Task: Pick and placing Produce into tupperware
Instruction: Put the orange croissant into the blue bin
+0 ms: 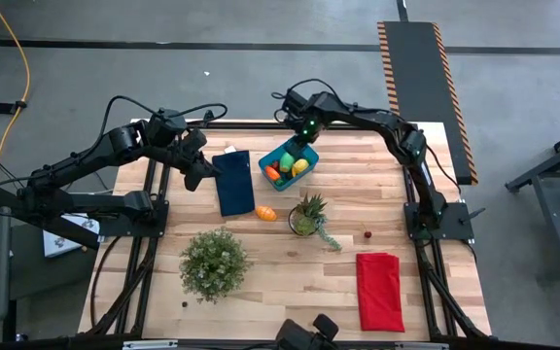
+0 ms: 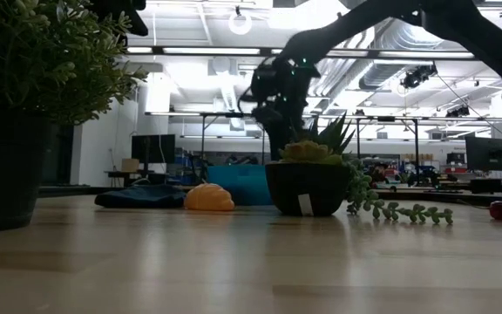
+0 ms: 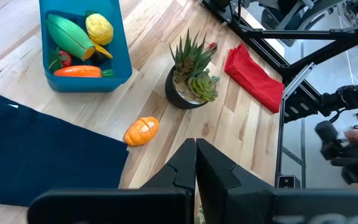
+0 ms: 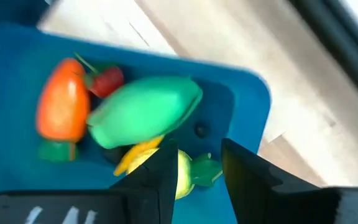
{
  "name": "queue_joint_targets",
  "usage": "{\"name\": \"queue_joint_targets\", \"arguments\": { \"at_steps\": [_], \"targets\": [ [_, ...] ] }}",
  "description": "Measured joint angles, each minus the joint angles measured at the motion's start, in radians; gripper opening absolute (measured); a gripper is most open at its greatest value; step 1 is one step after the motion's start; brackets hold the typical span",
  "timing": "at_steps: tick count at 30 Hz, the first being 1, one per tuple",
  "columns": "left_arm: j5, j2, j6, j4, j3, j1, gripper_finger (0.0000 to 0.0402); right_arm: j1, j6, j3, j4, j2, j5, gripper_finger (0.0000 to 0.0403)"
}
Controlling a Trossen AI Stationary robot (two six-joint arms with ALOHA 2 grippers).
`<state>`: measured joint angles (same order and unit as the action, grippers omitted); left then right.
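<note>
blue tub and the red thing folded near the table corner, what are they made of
The blue tub looks like smooth moulded plastic: even colour, rounded corners, thin stiff walls. The red thing seems to be soft matte cloth, since it lies folded with creases and limp edges.

No readable text, label, brand or number anywhere. Small white tag on the succulent pot (image 2: pixel 307 204), blank or too small to read. Nothing legible on the distant screens.

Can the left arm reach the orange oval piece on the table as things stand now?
Probably yes: the orange oval lies in the open beside the dark blue cloth, and the shut left pincer points towards it, nothing between.
</note>
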<state>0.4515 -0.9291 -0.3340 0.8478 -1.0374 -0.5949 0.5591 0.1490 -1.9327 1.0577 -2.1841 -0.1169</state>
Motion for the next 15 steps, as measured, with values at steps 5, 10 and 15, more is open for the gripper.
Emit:
{"name": "queue_joint_targets", "arguments": {
  "at_steps": [5,10,15],
  "targets": [
    [0.0,0.0,-0.002,0.0,0.0,0.0,0.0001,0.0,-0.017,-0.114,0.066,0.002,0.0,0.0114],
    [0.0,0.0,-0.003,0.0,0.0,0.0,0.0001,0.0,-0.054,-0.197,0.154,0.002,0.0,0.0114],
    [0.001,0.0,-0.003,0.0,0.0,0.0,0.0001,-0.002,-0.071,-0.237,0.245,0.002,-0.001,0.0114]
  ]
}}
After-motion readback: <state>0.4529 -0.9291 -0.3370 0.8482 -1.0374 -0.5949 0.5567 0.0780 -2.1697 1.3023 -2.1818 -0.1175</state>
